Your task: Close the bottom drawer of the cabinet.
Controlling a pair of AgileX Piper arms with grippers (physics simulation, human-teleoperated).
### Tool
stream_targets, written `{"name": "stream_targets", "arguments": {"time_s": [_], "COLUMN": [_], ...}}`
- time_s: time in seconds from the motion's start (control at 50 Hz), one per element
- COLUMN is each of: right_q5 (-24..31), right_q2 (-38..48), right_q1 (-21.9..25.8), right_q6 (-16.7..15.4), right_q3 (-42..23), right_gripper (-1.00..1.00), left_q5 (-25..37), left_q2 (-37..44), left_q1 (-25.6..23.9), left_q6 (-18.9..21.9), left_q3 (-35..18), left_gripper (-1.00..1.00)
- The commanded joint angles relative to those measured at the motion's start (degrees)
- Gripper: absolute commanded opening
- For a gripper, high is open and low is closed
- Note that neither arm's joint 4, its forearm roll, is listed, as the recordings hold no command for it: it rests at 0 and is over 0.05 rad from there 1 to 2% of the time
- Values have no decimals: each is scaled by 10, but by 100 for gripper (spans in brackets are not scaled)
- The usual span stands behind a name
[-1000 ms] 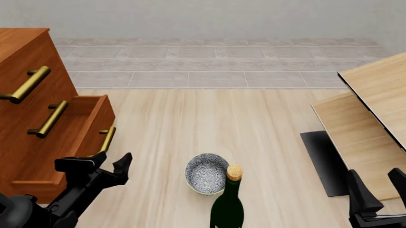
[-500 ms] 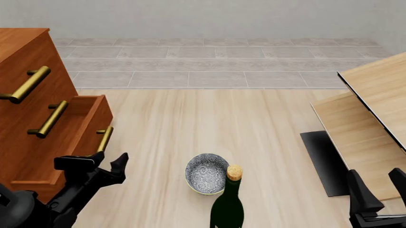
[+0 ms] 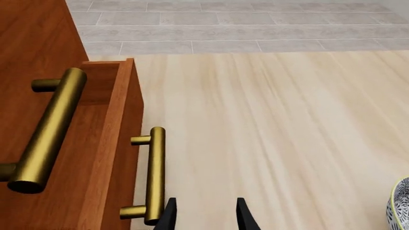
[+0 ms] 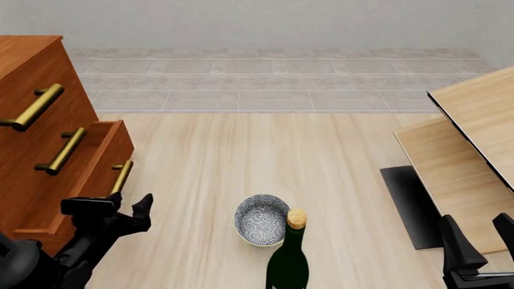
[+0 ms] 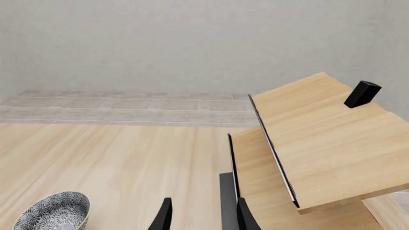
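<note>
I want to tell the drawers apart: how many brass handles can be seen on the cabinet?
3, stacked down the cabinet: top handle, middle handle, and the bottom drawer's handle, nearest the left gripper. None seems hidden.

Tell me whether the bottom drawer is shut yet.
Not shut. The bottom drawer juts out from the cabinet, its open top showing; the left end effector sits by its handle.

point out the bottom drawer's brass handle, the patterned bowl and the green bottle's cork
brass bar handle of the reddish-brown wooden bottom drawer [image 4: 121,176]: front view, middle of the bar
blue-and-white patterned bowl [image 4: 261,219]: front view, inside of the bowl
cork of the dark green glass bottle [image 4: 297,218]: front view, top of the stopper
</note>
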State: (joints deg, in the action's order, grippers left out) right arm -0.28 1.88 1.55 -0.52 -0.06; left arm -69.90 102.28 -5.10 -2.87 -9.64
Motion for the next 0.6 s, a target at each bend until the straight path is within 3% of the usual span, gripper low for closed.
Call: {"name": "stream_targets", "arguments": {"time_s": [0.02,0.6], "right_q5": [1,2], "right_q2": [-1,-4], "right_q1": [-1,-1], "right_q6": [2,-3], "right_q3": [0,0], "right_gripper": [100,100], "left_q5": [0,0], "left_q2": [10,2], "left_q1": [29,57], "left_q6": [8,33], "left_q3": [-7,-6], "left_gripper": [100,100]}}
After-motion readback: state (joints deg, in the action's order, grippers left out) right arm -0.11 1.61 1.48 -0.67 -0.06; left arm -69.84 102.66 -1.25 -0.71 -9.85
